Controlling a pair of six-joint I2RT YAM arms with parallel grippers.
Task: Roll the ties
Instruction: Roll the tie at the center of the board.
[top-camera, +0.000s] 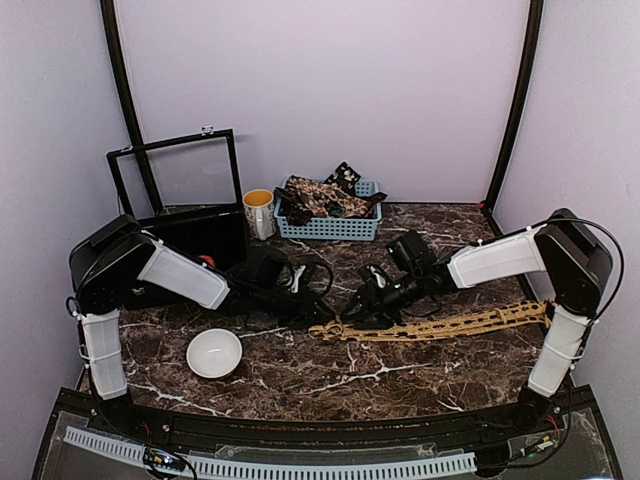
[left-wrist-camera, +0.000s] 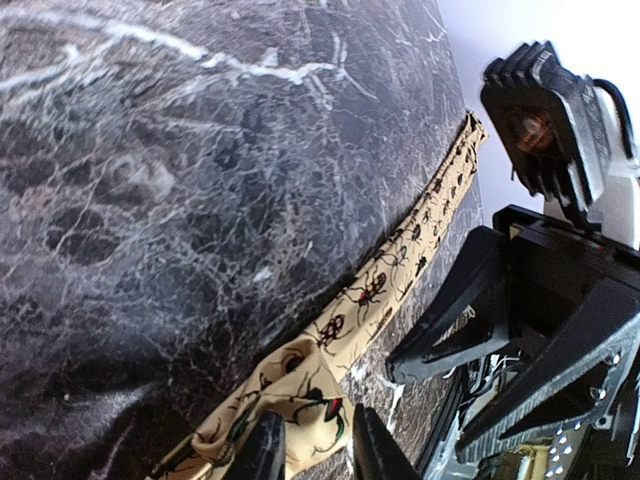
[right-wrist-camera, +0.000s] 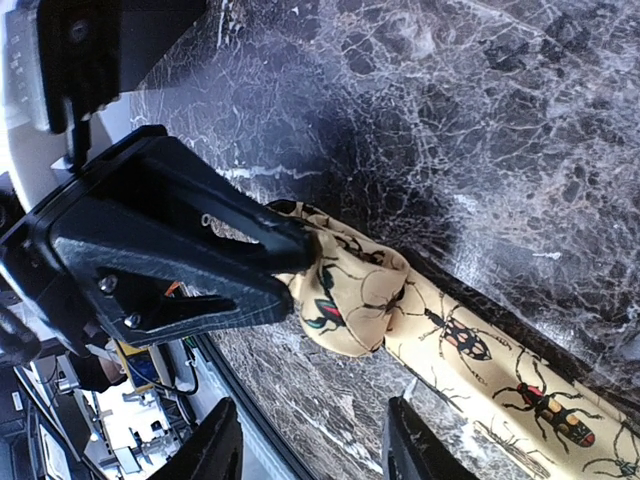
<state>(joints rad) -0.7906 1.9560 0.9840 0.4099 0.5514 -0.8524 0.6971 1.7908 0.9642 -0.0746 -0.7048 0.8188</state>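
Note:
A mustard-tan tie (top-camera: 450, 325) printed with beetles lies flat across the marble table (top-camera: 300, 385), running from the middle toward the right edge. Its left end is folded into a small loose loop (right-wrist-camera: 365, 290). My left gripper (left-wrist-camera: 315, 452) sits low over that loop with its jaws slightly apart and the fabric (left-wrist-camera: 300, 400) lying between them. My right gripper (right-wrist-camera: 312, 445) faces it from the right. It is about half open, just short of the fold, and touches nothing. Dark patterned ties (top-camera: 325, 195) are heaped in the basket.
A pale blue basket (top-camera: 330, 228) stands at the back centre with a mug (top-camera: 259, 212) to its left. A black framed box (top-camera: 180, 200) is at the back left. A white bowl (top-camera: 214, 352) sits front left, near the left arm.

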